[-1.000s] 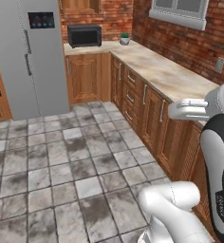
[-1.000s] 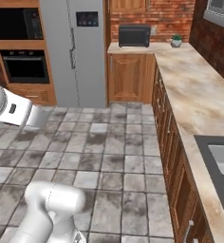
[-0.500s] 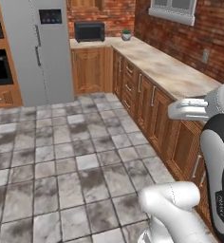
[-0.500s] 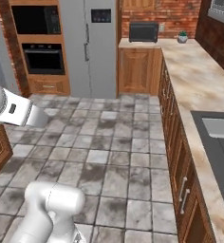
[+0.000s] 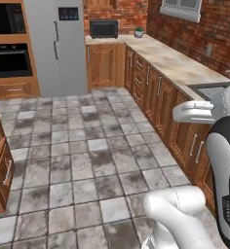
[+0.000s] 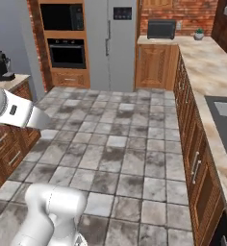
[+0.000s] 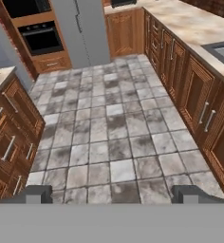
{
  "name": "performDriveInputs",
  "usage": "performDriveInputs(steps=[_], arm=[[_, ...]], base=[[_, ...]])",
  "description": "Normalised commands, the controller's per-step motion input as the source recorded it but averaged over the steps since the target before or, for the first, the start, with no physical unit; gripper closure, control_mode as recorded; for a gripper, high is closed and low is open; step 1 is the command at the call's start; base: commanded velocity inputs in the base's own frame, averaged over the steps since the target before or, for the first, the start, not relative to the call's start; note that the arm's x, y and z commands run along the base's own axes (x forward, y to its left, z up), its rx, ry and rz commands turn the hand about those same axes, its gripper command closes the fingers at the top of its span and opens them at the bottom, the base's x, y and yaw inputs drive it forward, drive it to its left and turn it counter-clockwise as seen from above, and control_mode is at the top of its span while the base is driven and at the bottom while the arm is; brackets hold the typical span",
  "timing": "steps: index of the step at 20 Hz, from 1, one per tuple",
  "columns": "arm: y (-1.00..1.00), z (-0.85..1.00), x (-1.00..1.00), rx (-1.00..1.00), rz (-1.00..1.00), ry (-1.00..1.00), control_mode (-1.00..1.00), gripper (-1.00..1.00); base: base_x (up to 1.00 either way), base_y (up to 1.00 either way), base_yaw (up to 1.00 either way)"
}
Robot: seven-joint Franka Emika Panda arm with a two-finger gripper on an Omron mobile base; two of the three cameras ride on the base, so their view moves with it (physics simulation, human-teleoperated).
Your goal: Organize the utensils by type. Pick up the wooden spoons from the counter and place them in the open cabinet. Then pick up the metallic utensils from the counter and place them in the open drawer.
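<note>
gripper: jaws spread fully wide, nothing between them, touching nothing; hangs over bare floor
fingertips: two dark tips at the bottom of the hand view, far apart
floor: grey mottled tiles, directly under the hand
counter: beige marble-look slab running along the brick wall on the right; no spoons can be made out on it
sink: dark basin set in the counter, contents cannot be told
cabinets: brown wood doors under the counter, all closed
fridge: grey, far wall, closed
</note>
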Motion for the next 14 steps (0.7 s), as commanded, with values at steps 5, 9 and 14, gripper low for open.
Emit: performDriveInputs(steps=[5, 9, 14], arm=[[0.00, 0.00, 0.00, 0.00, 0.00, 0.00, 1.00, -1.00], [0.00, 0.00, 0.00, 0.00, 0.00, 0.00, 1.00, -1.00], [0.00, 0.00, 0.00, 0.00, 0.00, 0.00, 1.00, -1.00]], base=[[-0.95, 0.47, 0.32], [-0.39, 0.56, 0.53], [-0.16, 0.36, 0.55]])
